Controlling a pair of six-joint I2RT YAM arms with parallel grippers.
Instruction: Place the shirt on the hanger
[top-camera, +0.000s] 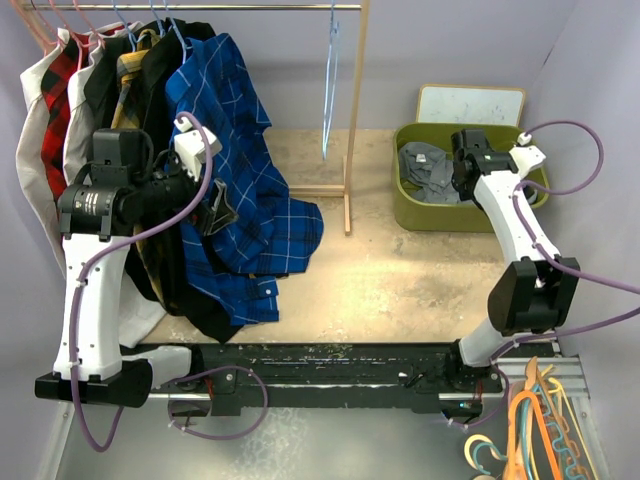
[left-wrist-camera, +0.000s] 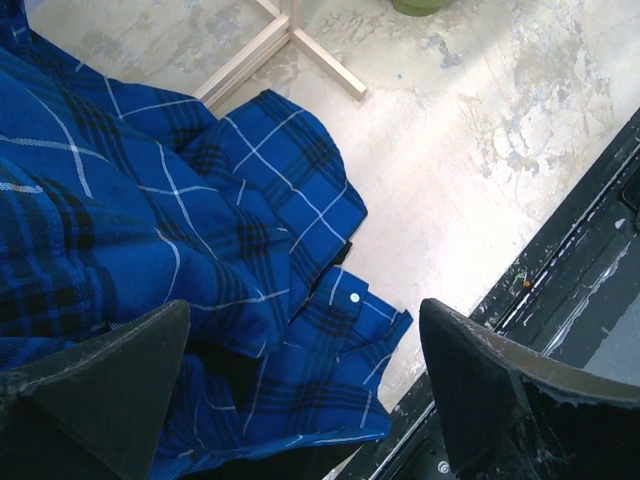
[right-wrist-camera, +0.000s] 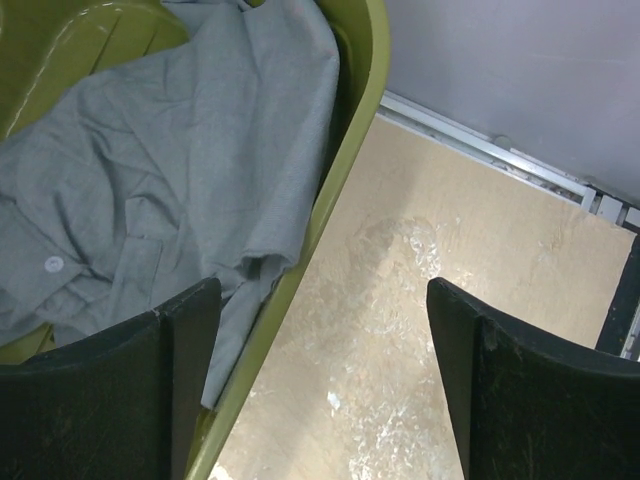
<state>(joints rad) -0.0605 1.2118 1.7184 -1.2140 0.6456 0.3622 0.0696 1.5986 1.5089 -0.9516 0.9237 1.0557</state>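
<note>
Shirt (top-camera: 425, 170) one, in bin (top-camera: 402, 214); hanger (top-camera: 330, 100) one, apparently on rail (top-camera: 250, 8).

Grey shirt (right-wrist-camera: 150, 200) crumpled; hanger (top-camera: 331, 85) seemingly hung.

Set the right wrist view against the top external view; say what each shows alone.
Only the right wrist view shows a white button on the shirt and fabric reaching the green bin's rim. Only the top external view shows the hanger on the rail and the blue checked shirt. Both show the shirt in the bin.
</note>
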